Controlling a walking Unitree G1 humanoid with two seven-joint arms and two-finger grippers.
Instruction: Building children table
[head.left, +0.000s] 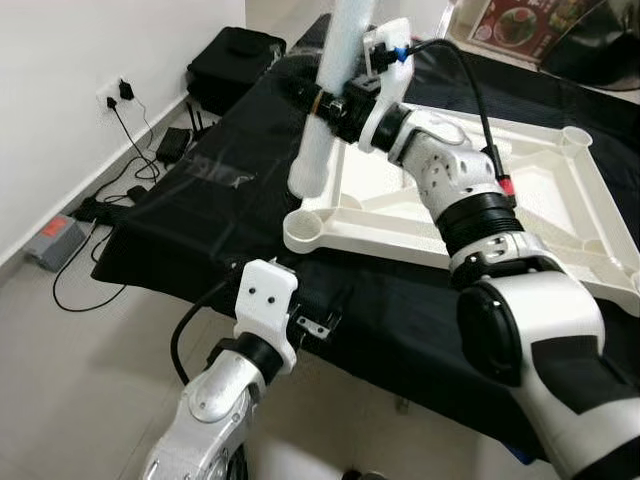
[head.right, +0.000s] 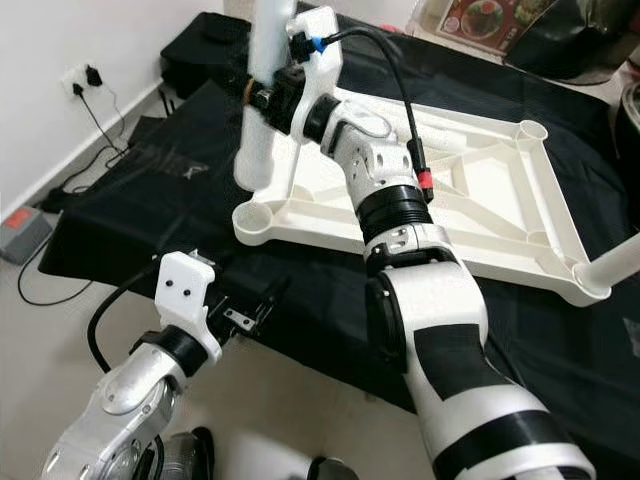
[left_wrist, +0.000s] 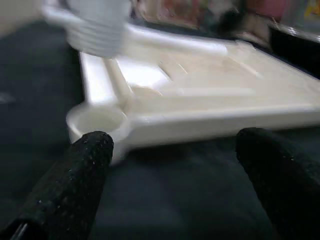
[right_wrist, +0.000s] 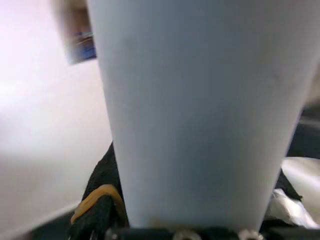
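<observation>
Right end effector (head.left: 335, 100) gripping one table leg (head.left: 322, 120); one upturned tabletop (head.right: 500, 190)

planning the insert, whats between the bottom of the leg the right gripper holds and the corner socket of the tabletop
Nothing. In the left wrist view, the white leg's threaded end hangs above the corner socket with only air between. The right gripper clamps the leg higher up.

The table leg (head.left: 335, 90) runs out past the top edge, its upper end unseen, and the right gripper (head.left: 322, 103) hides its middle (the 2 fingers barely show). The tabletop (head.left: 560, 215) is cut off at the right edge. The left wrist view blurs the leg's threaded end.
</observation>
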